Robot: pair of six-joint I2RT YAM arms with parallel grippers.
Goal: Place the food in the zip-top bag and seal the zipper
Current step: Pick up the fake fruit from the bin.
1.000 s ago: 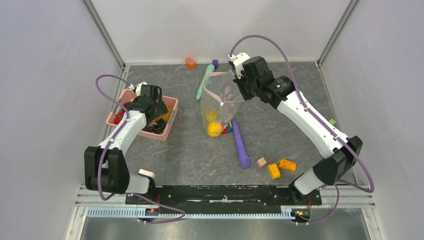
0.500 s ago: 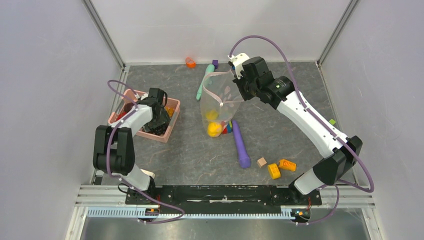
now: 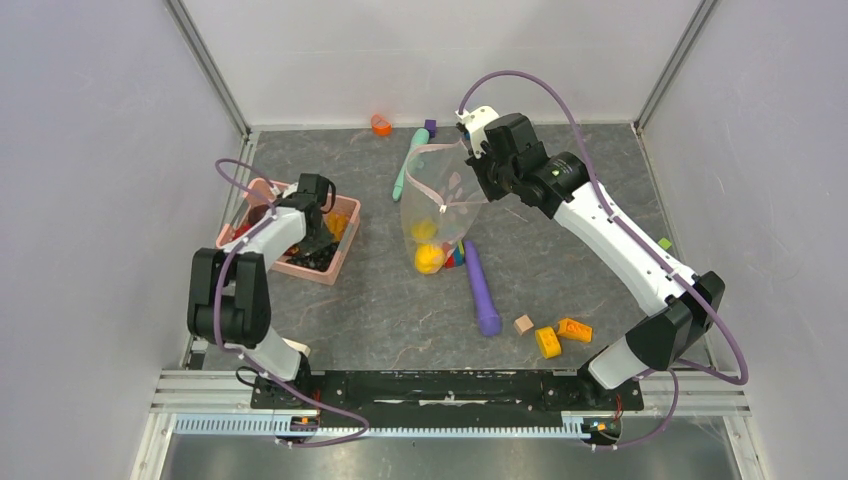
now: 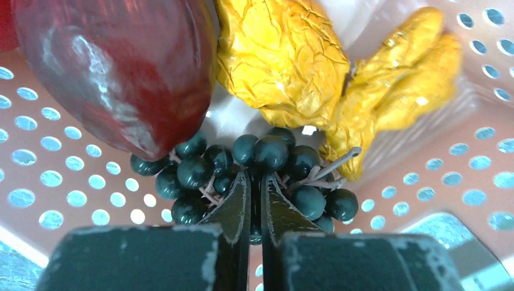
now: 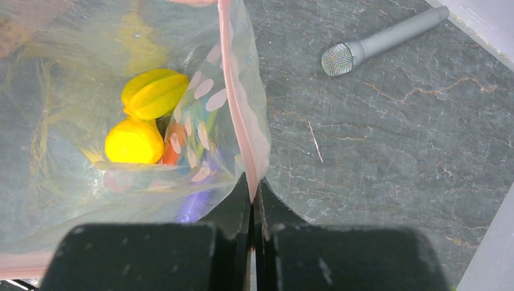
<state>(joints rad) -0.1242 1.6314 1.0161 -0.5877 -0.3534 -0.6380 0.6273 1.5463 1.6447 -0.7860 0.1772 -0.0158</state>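
Observation:
My left gripper reaches down into the pink basket. In the left wrist view its jaws stand almost together, with my left gripper shut on a bunch of dark grapes. A glossy maroon fruit and a crinkled yellow piece of food lie just beyond the grapes. My right gripper holds the zip-top bag up by its mouth. My right gripper is shut on the bag's pinkish zipper. Yellow food lies inside the bag, whose mouth gapes open.
On the dark mat lie a purple stick, a teal stick, orange and tan blocks and a small orange piece. A grey microphone-shaped stick lies beyond the bag. Grey walls enclose the mat.
The left arm dropped into the basket and its jaws went from open to shut on the grapes. The right arm and the bag have not moved.

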